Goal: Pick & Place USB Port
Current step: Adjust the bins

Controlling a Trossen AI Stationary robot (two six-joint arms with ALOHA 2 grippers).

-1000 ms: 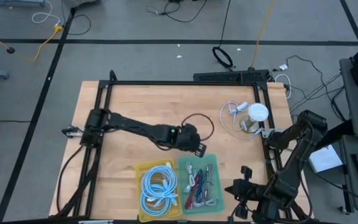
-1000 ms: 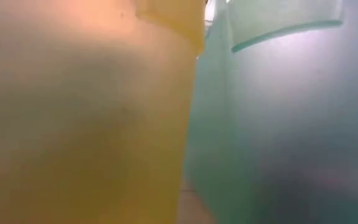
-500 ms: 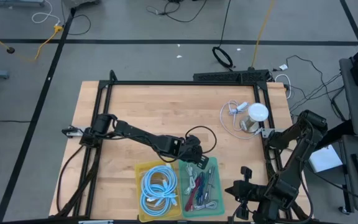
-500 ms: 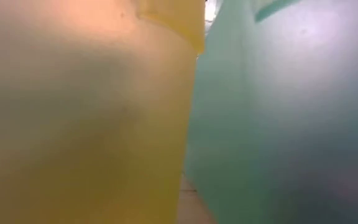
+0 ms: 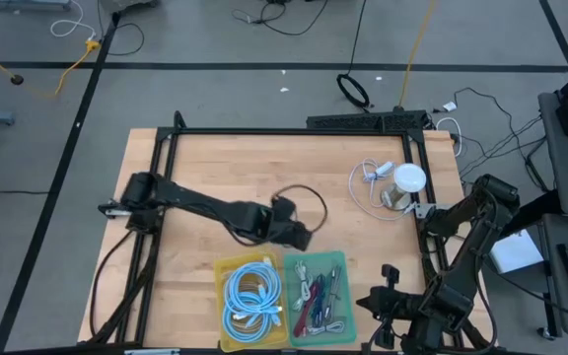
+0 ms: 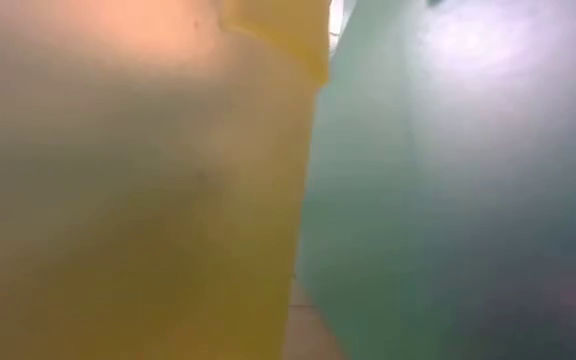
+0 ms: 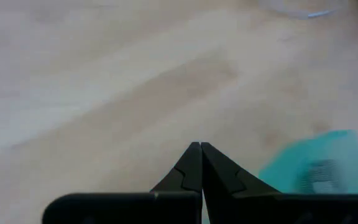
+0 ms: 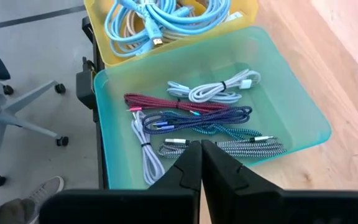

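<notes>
Several USB cables (image 5: pixel 316 294) (image 8: pixel 197 115), white, red, dark blue and braided, lie in a green bin (image 5: pixel 314 254) (image 8: pixel 316 127) at the table's near edge. My left gripper (image 5: pixel 299 239) (image 7: pixel 201 147) is shut and holds nothing; it hovers over bare wood just beyond the green bin's far left corner (image 7: pixel 316 168). My right gripper (image 5: pixel 371 304) (image 8: pixel 201 146) is shut and waits at the near right, pointing toward the green bin. A white cable (image 5: pixel 368 177) lies on the table at the far right, beside a white round object (image 5: pixel 408 179).
A yellow bin (image 5: pixel 220 296) (image 8: pixel 95 15) with light blue cables (image 5: pixel 252 296) stands against the green bin's left side. Both bins' walls (image 6: pixel 138 200) (image 6: pixel 448 200) fill the low view. A black cable loop (image 5: pixel 309 192) hangs from my left wrist. A black frame (image 5: pixel 294 131) borders the table.
My left gripper moved toward the near edge until it was over the green bin's far rim, then drew back toward the far left and now is over bare wood. The black loop at its wrist moved with it. In the low view the green bin's rim passed out of the picture's top.
</notes>
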